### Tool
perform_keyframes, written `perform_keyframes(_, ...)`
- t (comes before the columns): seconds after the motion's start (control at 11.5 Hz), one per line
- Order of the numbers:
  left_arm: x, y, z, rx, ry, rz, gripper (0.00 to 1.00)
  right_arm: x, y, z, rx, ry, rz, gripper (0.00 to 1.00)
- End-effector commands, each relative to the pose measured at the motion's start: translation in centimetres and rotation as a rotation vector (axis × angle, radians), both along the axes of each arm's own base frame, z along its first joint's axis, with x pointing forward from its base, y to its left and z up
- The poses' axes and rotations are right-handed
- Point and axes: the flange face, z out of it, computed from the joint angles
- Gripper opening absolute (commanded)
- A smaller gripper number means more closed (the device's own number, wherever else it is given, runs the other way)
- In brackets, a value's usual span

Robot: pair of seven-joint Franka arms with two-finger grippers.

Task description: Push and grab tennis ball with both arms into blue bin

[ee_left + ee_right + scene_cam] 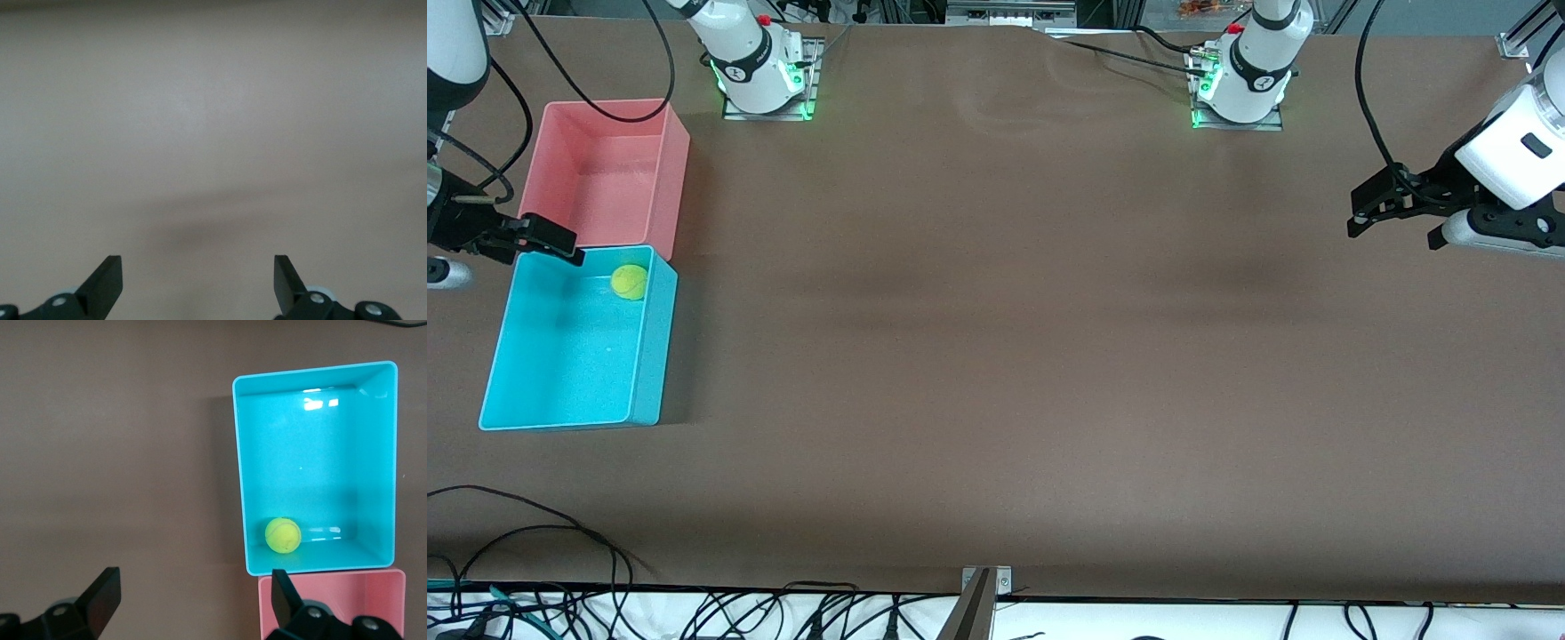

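a wide brown desk (pixel 996 356) seen from above, with two white robot arms based along its upper edge; the tennis ball (pixel 629 282), small and yellow-green, lies inside the blue bin (pixel 649 373), resting on the bin's floor in the corner nearest the pink bin (pixel 676 178); the two bins stand end to end at the right arm's end of the desk, their short walls touching or very nearly so, with the pink bin farther from the front camera than the blue one; in the right wrist view the ball (pixel 283 535) sits against the blue bin's (pixel 313 373) wall next to the pink bin (pixel 333 587); the right tool (pixel 547 240) hangs above the seam where the two bins meet, its two black fingers (pixel 100 600) spread wide apart and holding nothing; the left tool (pixel 1371 209) is over bare desk at the left arm's end, well apart from both bins, waiting; its fingers (pixel 107 280) are also spread wide with nothing between them, and its wrist view shows only plain brown desk surface (pixel 213 133); black cables (pixel 534 551) trail along the desk's edge nearest the front camera.
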Motion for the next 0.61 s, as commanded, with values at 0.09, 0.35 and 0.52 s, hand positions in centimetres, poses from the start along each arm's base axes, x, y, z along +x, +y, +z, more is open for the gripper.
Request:
perform_keyframes(0.09,0.1,0.4,0.3,0.019,0.006,0.0,1.0,-1.9,0.4,2.1,0.016,-0.061,-0.007,1.0)
perform_keyframes(0.35,0.1,0.4,0.1,0.02,0.011,0.0,1.0,-1.8,0.4,2.2,0.019,-0.066,-0.013,1.0)
perform_keyframes(0.52,0.1,0.5,0.1,0.02,0.012,-0.001,1.0,-1.7,1.1,2.0,0.023,-0.061,-0.001,1.0)
